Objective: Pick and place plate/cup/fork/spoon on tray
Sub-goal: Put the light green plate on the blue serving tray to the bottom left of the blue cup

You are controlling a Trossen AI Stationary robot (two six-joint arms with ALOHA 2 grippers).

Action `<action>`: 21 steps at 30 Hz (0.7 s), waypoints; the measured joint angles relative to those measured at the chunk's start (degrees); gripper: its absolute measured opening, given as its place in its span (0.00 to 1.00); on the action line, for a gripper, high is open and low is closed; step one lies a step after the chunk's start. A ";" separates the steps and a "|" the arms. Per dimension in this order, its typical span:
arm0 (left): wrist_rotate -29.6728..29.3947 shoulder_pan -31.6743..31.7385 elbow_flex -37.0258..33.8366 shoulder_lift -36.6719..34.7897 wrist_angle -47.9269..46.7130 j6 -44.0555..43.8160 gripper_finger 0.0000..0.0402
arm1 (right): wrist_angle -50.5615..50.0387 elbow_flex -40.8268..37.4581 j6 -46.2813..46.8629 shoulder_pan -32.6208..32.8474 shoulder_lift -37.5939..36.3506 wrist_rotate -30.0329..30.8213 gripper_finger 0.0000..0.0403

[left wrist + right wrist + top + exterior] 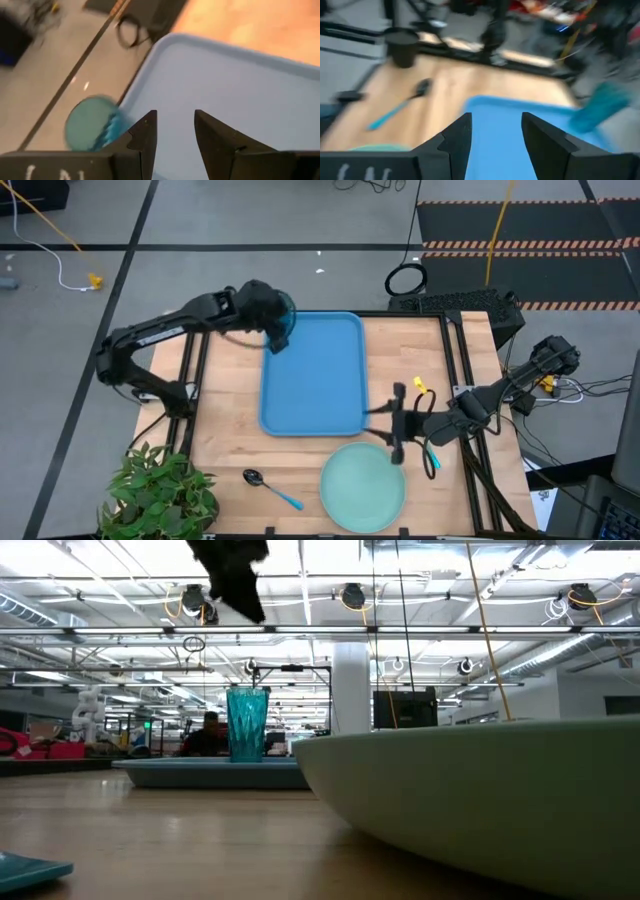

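Blue tray sits mid-table, far side, bare floor free except the cup standing upright on its far-left corner; the low view confirms it upright on the tray. Mint plate lies on the wood near edge, just right of centre, touching or nearly touching the tray's near-right corner, can't tell which. Spoon lies on the wood near-left, dark bowl pointing left, well apart from the tray. What I take for the fork, a slim cyan piece, lies right of the plate, partly under my right arm.

Left gripper hangs over the tray's far-left corner beside the cup, fingers parted and holding nothing; wrist view shows the gap clear. Right gripper hovers at the tray's near-right corner, just beyond the plate, fingers spread, empty.

I'd judge the plate is the step in hand. To do it well I'd come down on the rim edge-on, pinch only the lip, lift level, and set it on the open near half of the tray, clear of the cup. Risk: the plate slips from a shallow pinch, or it knocks the tray rim.
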 joint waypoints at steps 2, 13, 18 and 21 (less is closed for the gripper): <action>0.80 -3.79 0.00 -1.33 0.10 0.76 0.33 | -1.72 0.00 3.66 0.92 0.48 -3.19 0.41; 0.96 -25.42 0.00 -0.75 2.24 1.39 0.33 | -9.25 0.00 24.55 8.61 7.85 -15.73 0.41; 0.90 -33.52 0.03 0.75 5.51 1.38 0.33 | -9.17 0.00 33.40 12.02 12.77 -20.99 0.41; 0.91 -37.44 0.00 2.26 6.49 1.17 0.33 | -8.41 0.00 38.65 13.97 15.73 -24.69 0.41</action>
